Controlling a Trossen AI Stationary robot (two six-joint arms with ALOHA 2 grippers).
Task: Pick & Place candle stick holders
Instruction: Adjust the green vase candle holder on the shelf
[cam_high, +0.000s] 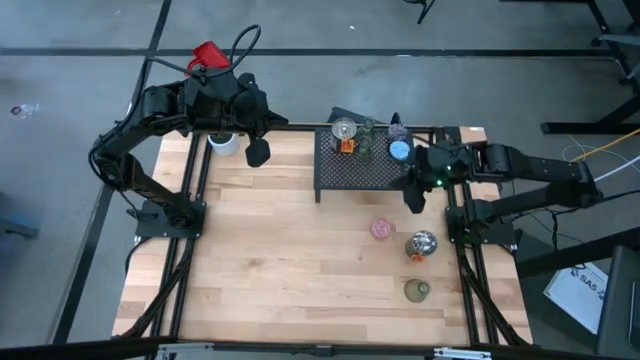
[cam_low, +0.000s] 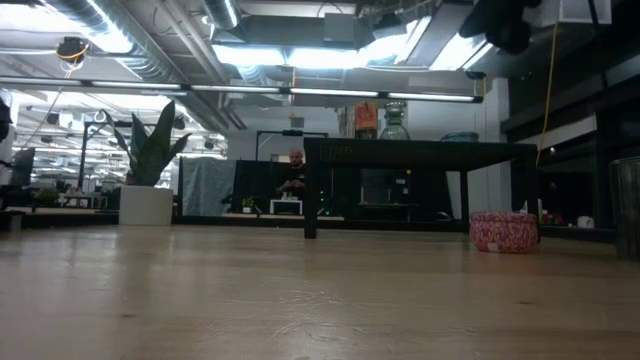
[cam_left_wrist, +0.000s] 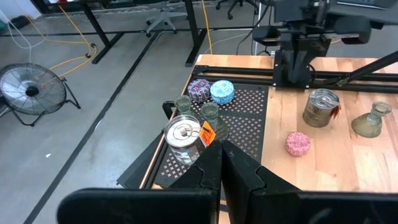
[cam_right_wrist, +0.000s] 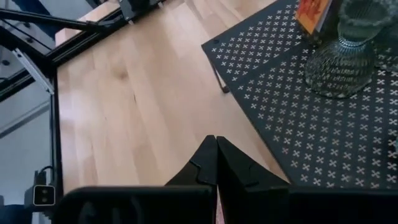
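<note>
We see both grippers clenched and empty: right gripper (cam_high: 415, 205) beside the rack (cam_high: 360, 172), nearest three holders (cam_high: 421, 244) waiting on the desk (cam_high: 280, 260); left gripper (cam_high: 258, 153) parked well away.

Toward the upper centre of the high view, five candle stick holders stand together along the far edge of the black mesh rack (cam_high: 360, 170): a silvery round holder with an orange tag (cam_high: 344, 130) at the left, two small olive-green glass holders (cam_high: 368, 128) just beside it, a purple-speckled round holder (cam_high: 398, 130) and a blue round holder (cam_high: 400, 150) at the right. Three more stand upright on the bare wooden surface (cam_high: 270, 260) at the lower right of the frame, apart from one another: a pink round holder (cam_high: 381, 229) nearest the rack, a second silvery holder with an orange accent (cam_high: 422, 244) below and right of it, and an olive-green glass holder (cam_high: 417, 291) lowest in the frame.
</note>
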